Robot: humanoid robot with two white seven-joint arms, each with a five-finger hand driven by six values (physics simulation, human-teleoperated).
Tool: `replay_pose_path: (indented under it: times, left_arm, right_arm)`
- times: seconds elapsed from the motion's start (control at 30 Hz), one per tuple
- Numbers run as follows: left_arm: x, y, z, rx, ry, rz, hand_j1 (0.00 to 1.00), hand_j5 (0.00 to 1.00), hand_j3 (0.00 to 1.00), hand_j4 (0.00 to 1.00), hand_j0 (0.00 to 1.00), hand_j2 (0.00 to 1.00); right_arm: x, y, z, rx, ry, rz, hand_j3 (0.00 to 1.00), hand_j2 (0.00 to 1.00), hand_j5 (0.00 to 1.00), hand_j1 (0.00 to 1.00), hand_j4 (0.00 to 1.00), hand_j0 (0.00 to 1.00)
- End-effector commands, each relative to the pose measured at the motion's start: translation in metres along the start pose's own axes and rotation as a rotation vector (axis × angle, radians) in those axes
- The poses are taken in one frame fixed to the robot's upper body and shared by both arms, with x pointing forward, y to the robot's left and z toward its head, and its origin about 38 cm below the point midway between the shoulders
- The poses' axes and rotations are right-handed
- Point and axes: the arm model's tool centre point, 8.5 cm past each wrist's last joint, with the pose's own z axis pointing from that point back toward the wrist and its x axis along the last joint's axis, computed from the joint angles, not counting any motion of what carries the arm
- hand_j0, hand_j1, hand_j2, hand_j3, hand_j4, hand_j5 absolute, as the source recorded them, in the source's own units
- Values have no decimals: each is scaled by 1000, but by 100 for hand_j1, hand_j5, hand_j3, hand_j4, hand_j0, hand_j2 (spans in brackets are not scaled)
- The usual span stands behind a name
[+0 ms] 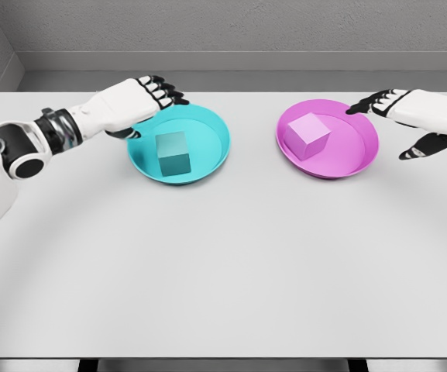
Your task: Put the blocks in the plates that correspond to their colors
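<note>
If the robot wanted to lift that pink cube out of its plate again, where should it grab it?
Probably from above, pinching two opposite upright faces of the pink cube. It sits flat in the pink plate, whose raised rim would hinder a low sideways reach, while its top is clear. The right hand, open beside the plate, is nearest.

A single head-mounted camera looks down and forward across the white worktop toward the grey back wall.

Left plate holding a block, right plate holding another block, both on table
</note>
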Motion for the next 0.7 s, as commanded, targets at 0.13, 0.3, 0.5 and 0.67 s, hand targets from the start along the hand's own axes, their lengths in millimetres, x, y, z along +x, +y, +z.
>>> replay_pose_path:
  times: [0.13,0.3,0.5,0.67]
  left_arm:
    - [-7,32,57,34,-18,-54,100,100,100,100,100,100]
    - [-15,38,98,11,-3,-51,100,100,100,100,100,100]
    - [-27,31,155,-55,73,-62,100,100,100,100,100,100]
    - [-31,31,167,-64,97,-64,100,100,100,100,100,100]
  right_arm:
    - [17,-11,-5,-21,-47,39,100,100,100,100,100,100]
    - [16,-10,-5,-18,-42,34,100,100,100,100,100,100]
    - [15,-9,-4,-16,-39,33,100,100,100,100,100,100]
    - [15,-9,-4,-16,-39,32,100,100,100,100,100,100]
